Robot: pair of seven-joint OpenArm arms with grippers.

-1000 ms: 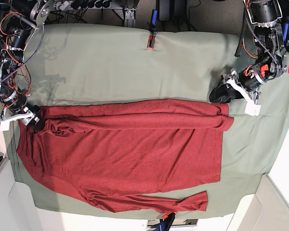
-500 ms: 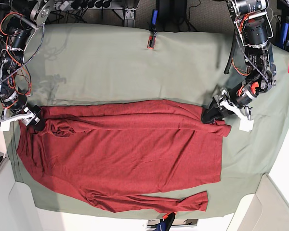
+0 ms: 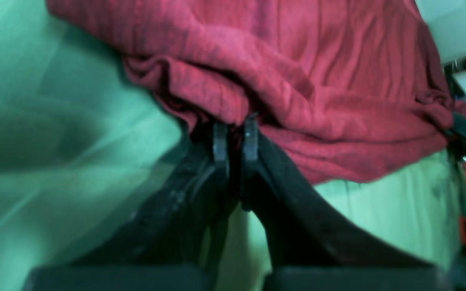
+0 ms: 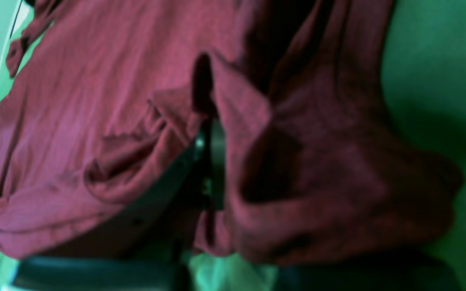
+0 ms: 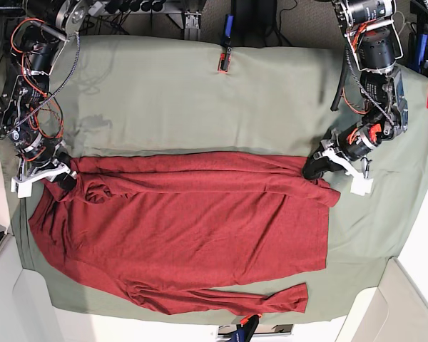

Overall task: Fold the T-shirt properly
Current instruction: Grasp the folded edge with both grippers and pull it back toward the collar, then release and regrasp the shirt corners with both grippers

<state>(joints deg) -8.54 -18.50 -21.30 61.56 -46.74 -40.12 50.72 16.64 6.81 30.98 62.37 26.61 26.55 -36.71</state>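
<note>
The dark red T-shirt [image 5: 192, 228] lies spread on the sage-green table cloth [image 5: 200, 100], its top part folded over and one long sleeve [image 5: 221, 299] along the near edge. My left gripper [image 5: 315, 169] is at the shirt's upper right corner. In the left wrist view it [image 3: 235, 129] is shut on a bunched fold of the shirt [image 3: 281, 93]. My right gripper [image 5: 64, 178] is at the shirt's upper left corner. In the right wrist view it [image 4: 210, 133] is shut on the shirt [image 4: 318, 169], which drapes over its fingers.
A red and black clamp [image 5: 222, 63] holds the cloth at the far edge, and another clamp [image 5: 246, 329] sits at the near edge. White panels [image 5: 392, 306] stand at the near corners. Arm cables [image 5: 28, 78] hang over the cloth's left side.
My left gripper has come down from the bare cloth onto the shirt's upper right corner and shut on it. My right gripper has shifted a little right with its corner.
</note>
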